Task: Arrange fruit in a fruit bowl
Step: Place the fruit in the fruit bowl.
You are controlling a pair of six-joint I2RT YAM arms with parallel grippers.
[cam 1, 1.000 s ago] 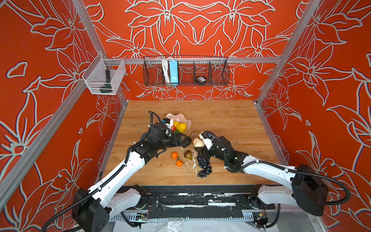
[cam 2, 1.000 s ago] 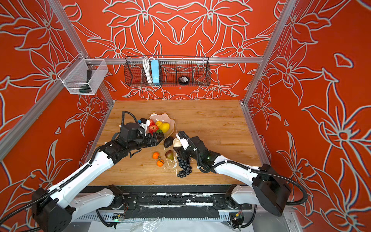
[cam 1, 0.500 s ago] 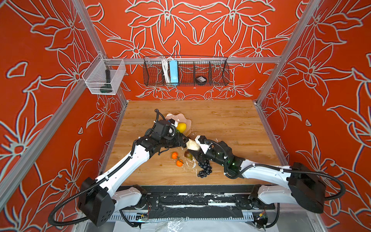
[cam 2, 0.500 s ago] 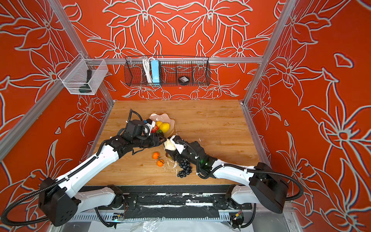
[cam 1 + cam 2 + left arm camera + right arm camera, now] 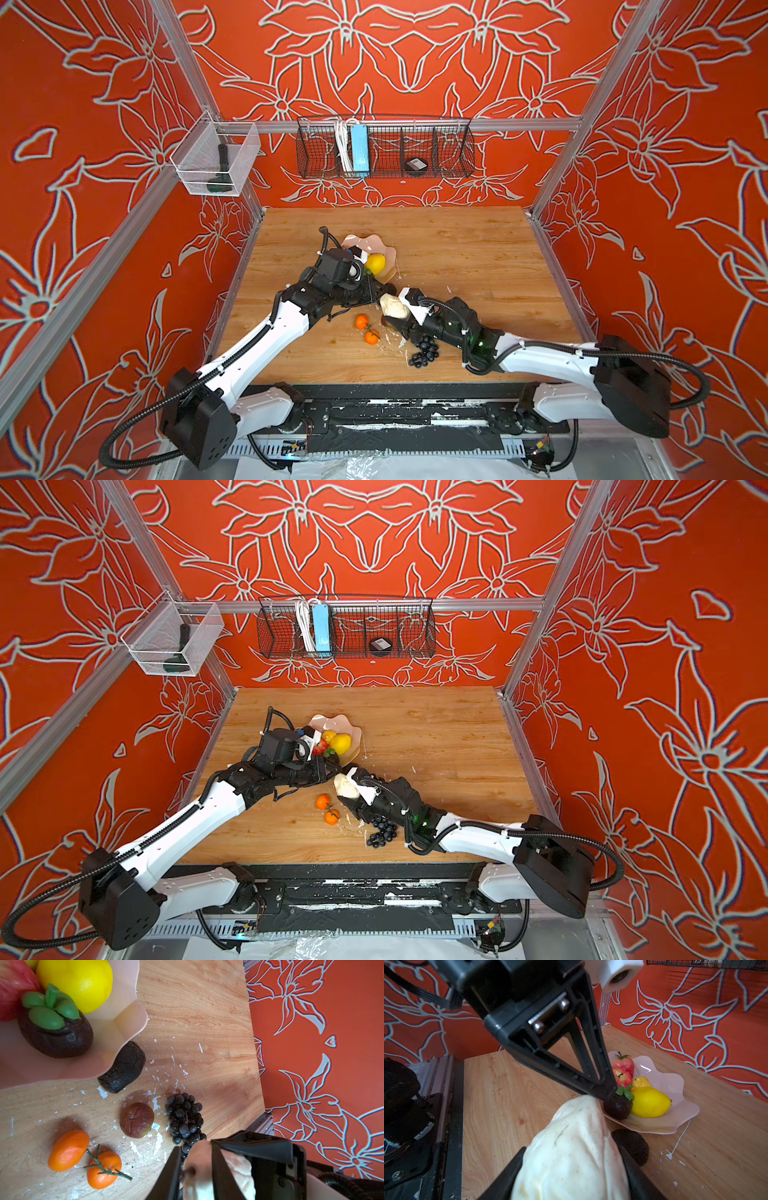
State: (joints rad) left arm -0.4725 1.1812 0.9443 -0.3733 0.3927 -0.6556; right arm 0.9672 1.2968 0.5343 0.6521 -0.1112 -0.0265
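Observation:
The cream lumpy piece [image 5: 392, 307] [image 5: 571, 1147] hangs just above the table in front of the pink fruit bowl [image 5: 386, 245] [image 5: 675, 1118]. My right gripper [image 5: 399, 311] [image 5: 571, 1149] is shut on its wide end. My left gripper [image 5: 381, 296] [image 5: 195, 1147] has both jaws against its narrow tip [image 5: 199, 1159]. The bowl holds a lemon [image 5: 76, 980], red fruit [image 5: 623, 1064] and a dark fruit with green leaves [image 5: 58, 1036]. On the table lie an avocado [image 5: 124, 1068] beside the bowl, two oranges [image 5: 362, 321], a brown-red fruit [image 5: 137, 1120] and a grape bunch [image 5: 424, 353].
A black wire basket [image 5: 384, 149] hangs on the back rail and a clear bin [image 5: 214, 164] on the left wall. White flecks [image 5: 158, 1142] litter the wood around the loose fruit. Orange walls with metal posts close in the table's sides.
The left gripper stayed by the bowl and narrowed its jaws around the tip of the cream piece. The right gripper carried the piece up and toward the bowl.

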